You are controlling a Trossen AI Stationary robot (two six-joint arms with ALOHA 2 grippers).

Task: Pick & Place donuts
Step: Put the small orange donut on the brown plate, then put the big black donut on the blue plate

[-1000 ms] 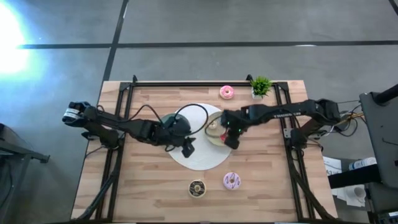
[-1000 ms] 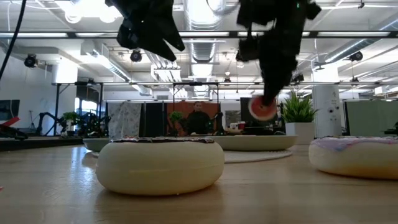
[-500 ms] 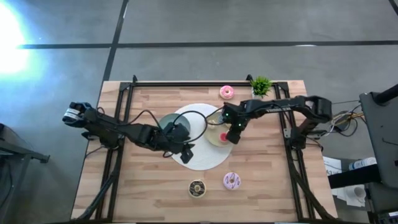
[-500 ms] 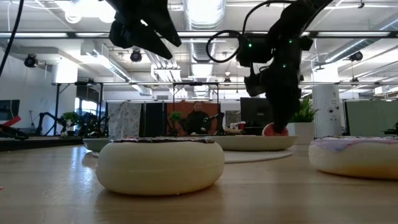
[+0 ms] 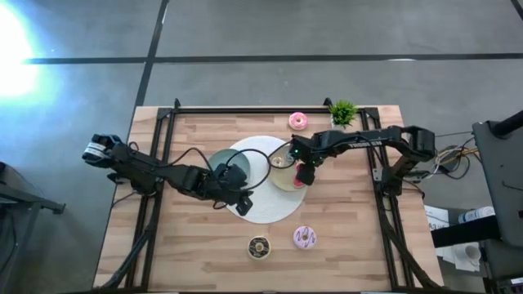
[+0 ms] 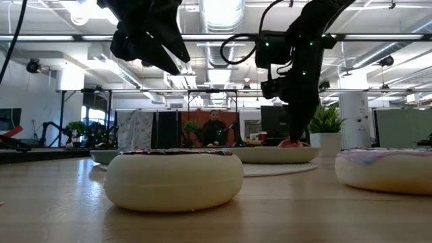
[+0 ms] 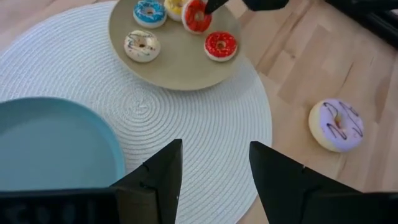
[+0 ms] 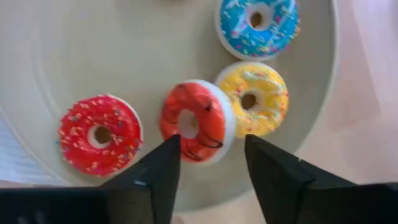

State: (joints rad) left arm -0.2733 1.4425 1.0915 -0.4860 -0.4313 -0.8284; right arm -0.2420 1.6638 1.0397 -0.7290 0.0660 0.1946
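On the yellow-green plate point(image 7: 180, 68) lie a blue point(image 8: 257, 25), a yellow point(image 8: 255, 102), a red sprinkled point(image 8: 99, 134) and a white donut point(image 7: 142, 45). A red-iced donut with dark stripes point(image 8: 193, 121) stands tilted on its edge against the yellow one. My right gripper point(image 8: 212, 162) is open right above it point(image 5: 303, 174). My left gripper point(image 7: 214, 180) hangs open over the white mat point(image 5: 261, 211), beside the blue-grey plate point(image 7: 50, 143). The pink point(image 5: 298, 122), lilac point(image 5: 305, 238) and chocolate point(image 5: 259, 247) donuts lie on the bare table. My right gripper stands open, pointing down over the red-iced donut's upper rim point(image 7: 205, 7). Whether a fingertip touches that rim I cannot tell. The donut rests on the plate, tilted against the yellow donut.
A small green potted plant point(image 5: 342, 112) stands at the table's far right, next to the pink donut. In the low view the chocolate donut point(image 6: 174, 179) and the lilac donut point(image 6: 385, 169) sit near the front edge. A person shows in the room beyond the table.
My right gripper has gone down and a little toward the table's far edge with the red-iced donut. The donut, which hung in the air at the fingertips, now sits on the yellow-green plate.
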